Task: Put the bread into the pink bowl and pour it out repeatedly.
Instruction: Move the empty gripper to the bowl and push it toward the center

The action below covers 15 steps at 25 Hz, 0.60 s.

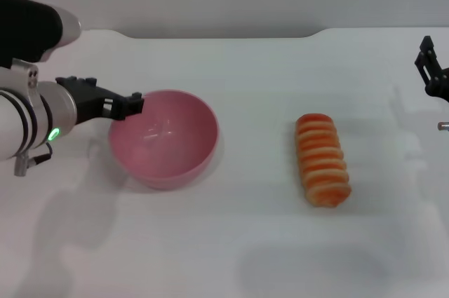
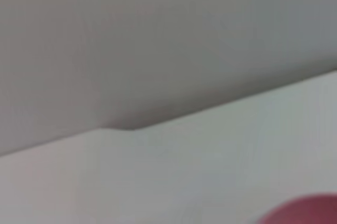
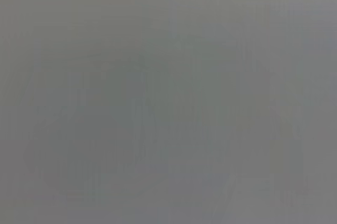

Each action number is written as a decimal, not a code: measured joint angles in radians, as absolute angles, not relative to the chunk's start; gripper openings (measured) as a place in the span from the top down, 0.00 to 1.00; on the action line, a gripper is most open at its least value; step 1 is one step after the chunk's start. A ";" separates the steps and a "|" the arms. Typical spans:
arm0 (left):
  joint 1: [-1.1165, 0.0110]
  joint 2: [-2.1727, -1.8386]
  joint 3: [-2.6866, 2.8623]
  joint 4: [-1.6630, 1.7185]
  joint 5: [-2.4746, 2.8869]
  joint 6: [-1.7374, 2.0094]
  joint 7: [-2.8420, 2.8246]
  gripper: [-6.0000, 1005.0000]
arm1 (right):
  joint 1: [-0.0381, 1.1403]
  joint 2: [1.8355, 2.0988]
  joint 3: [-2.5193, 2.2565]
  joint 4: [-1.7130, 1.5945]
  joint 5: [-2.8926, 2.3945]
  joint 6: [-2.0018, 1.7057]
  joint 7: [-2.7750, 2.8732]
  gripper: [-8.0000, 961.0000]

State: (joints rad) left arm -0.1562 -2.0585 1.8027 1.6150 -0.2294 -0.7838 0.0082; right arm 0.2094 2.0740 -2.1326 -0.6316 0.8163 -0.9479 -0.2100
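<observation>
The pink bowl (image 1: pixel 175 144) stands upright on the white table, left of the middle, with nothing inside it. A sliver of the bowl (image 2: pixel 310 212) also shows in the left wrist view. My left gripper (image 1: pixel 133 105) reaches in from the left, and its dark fingers are closed over the bowl's upper left rim. The bread (image 1: pixel 322 159), orange-brown with pale stripes, lies lengthwise on the table well to the right of the bowl, with no gripper touching it. My right gripper (image 1: pixel 431 70) hangs at the far right edge, apart from the bread and only partly in view.
The white table (image 1: pixel 245 242) runs to a grey back wall, with a stepped far edge (image 1: pixel 309 34). The right wrist view shows only a plain grey surface.
</observation>
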 joint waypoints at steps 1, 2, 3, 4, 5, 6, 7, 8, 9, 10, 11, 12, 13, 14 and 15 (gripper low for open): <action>-0.159 -2.059 1.805 1.615 -0.230 -0.795 0.008 0.20 | 0.210 2.074 -2.131 -0.631 0.816 -0.946 -0.210 0.25; -0.160 -2.060 1.808 1.614 -0.229 -0.799 0.008 0.20 | 0.210 2.074 -2.130 -0.631 0.816 -0.944 -0.210 0.26; -0.160 -2.060 1.810 1.612 -0.229 -0.801 0.007 0.20 | 0.211 2.074 -2.130 -0.631 0.816 -0.942 -0.210 0.26; -0.160 -2.061 1.812 1.609 -0.230 -0.802 0.005 0.20 | 0.213 2.074 -2.130 -0.631 0.816 -0.941 -0.210 0.26; -0.160 -2.062 1.814 1.607 -0.230 -0.802 0.001 0.20 | 0.215 2.073 -2.130 -0.631 0.816 -0.940 -0.210 0.26; -0.159 -2.061 1.819 1.602 -0.231 -0.801 -0.006 0.20 | 0.216 2.073 -2.130 -0.631 0.816 -0.939 -0.210 0.26; -0.159 -2.061 1.823 1.598 -0.232 -0.800 -0.010 0.20 | 0.217 2.073 -2.130 -0.631 0.816 -0.939 -0.210 0.26; -0.160 -2.061 1.827 1.594 -0.232 -0.799 -0.013 0.20 | 0.217 2.073 -2.130 -0.631 0.816 -0.939 -0.210 0.26; -0.160 -2.061 1.830 1.589 -0.232 -0.797 -0.016 0.20 | 0.218 2.073 -2.130 -0.631 0.816 -0.939 -0.210 0.26; -0.161 -2.061 1.832 1.583 -0.232 -0.797 -0.017 0.20 | 0.218 2.073 -2.130 -0.630 0.816 -0.939 -0.210 0.26; -0.164 -2.061 1.833 1.576 -0.233 -0.796 -0.019 0.20 | 0.219 2.073 -2.130 -0.630 0.816 -0.939 -0.210 0.26; -0.167 -2.062 1.835 1.568 -0.234 -0.796 -0.020 0.20 | 0.219 2.073 -2.130 -0.630 0.816 -0.939 -0.210 0.26; -0.171 -2.062 1.837 1.558 -0.237 -0.796 -0.020 0.20 | 0.219 2.073 -2.130 -0.630 0.816 -0.939 -0.210 0.26; -0.176 -2.062 1.839 1.548 -0.240 -0.796 -0.020 0.20 | 0.219 2.072 -2.130 -0.630 0.816 -0.939 -0.210 0.26; -0.181 -2.062 1.840 1.537 -0.244 -0.796 -0.020 0.20 | 0.219 2.072 -2.130 -0.630 0.816 -0.939 -0.210 0.26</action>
State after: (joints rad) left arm -0.1805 -2.0620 1.8399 1.5368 -0.2436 -0.7956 -0.0201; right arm 0.2193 2.0725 -2.1299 -0.6303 0.8162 -0.9386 -0.2101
